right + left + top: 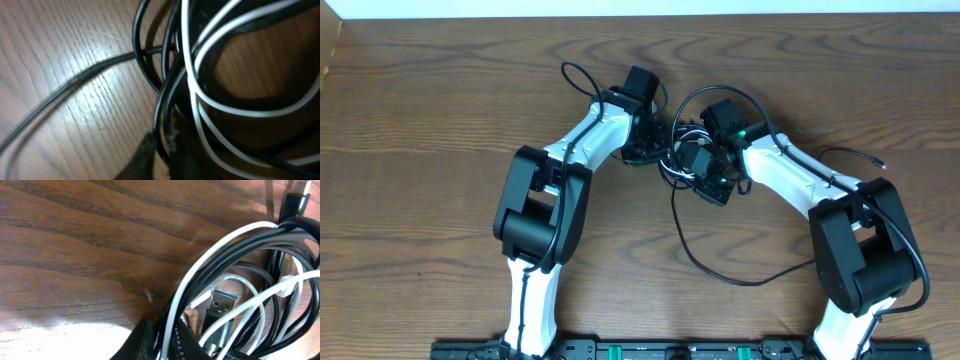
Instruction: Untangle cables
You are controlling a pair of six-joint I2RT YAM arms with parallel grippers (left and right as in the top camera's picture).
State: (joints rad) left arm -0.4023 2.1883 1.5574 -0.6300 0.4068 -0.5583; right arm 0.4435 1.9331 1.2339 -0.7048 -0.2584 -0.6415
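Cable tangle (673,168) blocks centre; table (420,120) elsewhere open.

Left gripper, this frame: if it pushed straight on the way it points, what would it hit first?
The cables: black and white strands run between the jaws of the left gripper, and the looped bundle with a USB plug lies directly ahead. How far ahead is hard to judge.

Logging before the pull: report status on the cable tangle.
Right gripper shut at the bundle of thin black and white cables. Left gripper against it, state unreadable. Cables looped together, tangled. One black strand trails across the brown wooden table.
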